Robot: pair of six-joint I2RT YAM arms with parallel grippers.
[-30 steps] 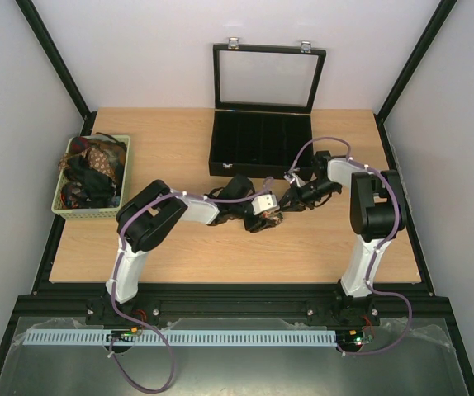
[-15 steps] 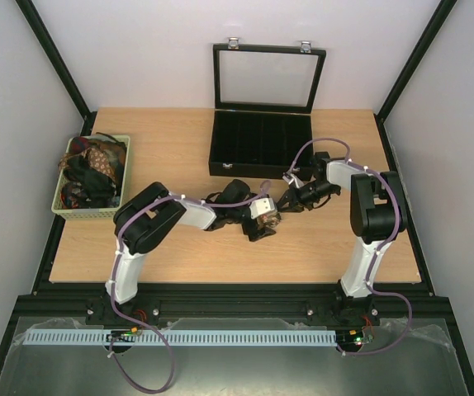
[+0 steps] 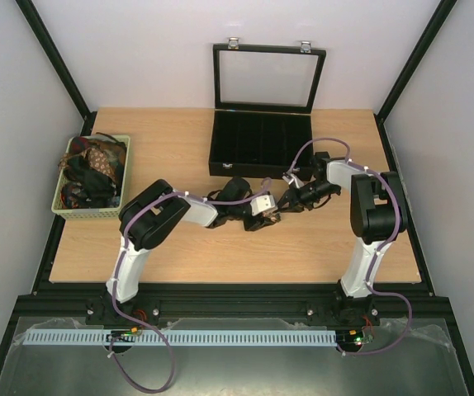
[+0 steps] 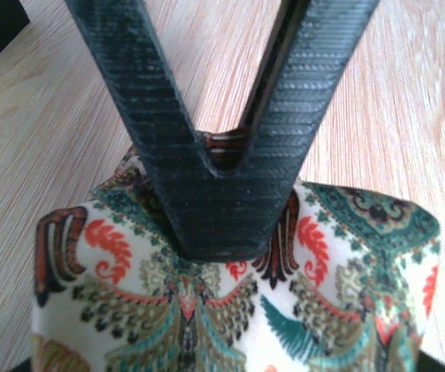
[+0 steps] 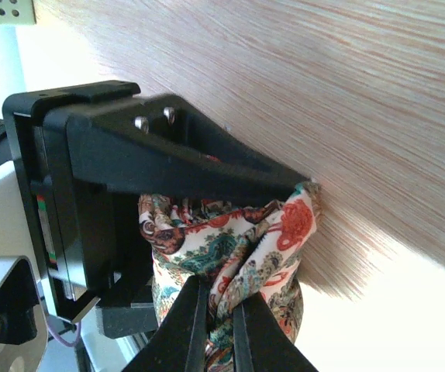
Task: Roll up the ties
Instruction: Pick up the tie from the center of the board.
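Note:
One tie, white with red and teal paisley, is bunched into a short roll at mid-table where both grippers meet. My left gripper comes from the left and is shut on the roll, which fills the span between its jaws in the left wrist view. One of the left gripper's fingers lies along the top of the roll. My right gripper is shut on a fold of the tie from the other side, and its black fingers form a V over the fabric.
A pale green basket at the table's left edge holds several more ties. A black compartmented case stands behind the grippers, its glass lid raised.
The left jaws spread wide and then came back in around the tie roll, with the left wrist shifting slightly. The right gripper kept its pinch and place.

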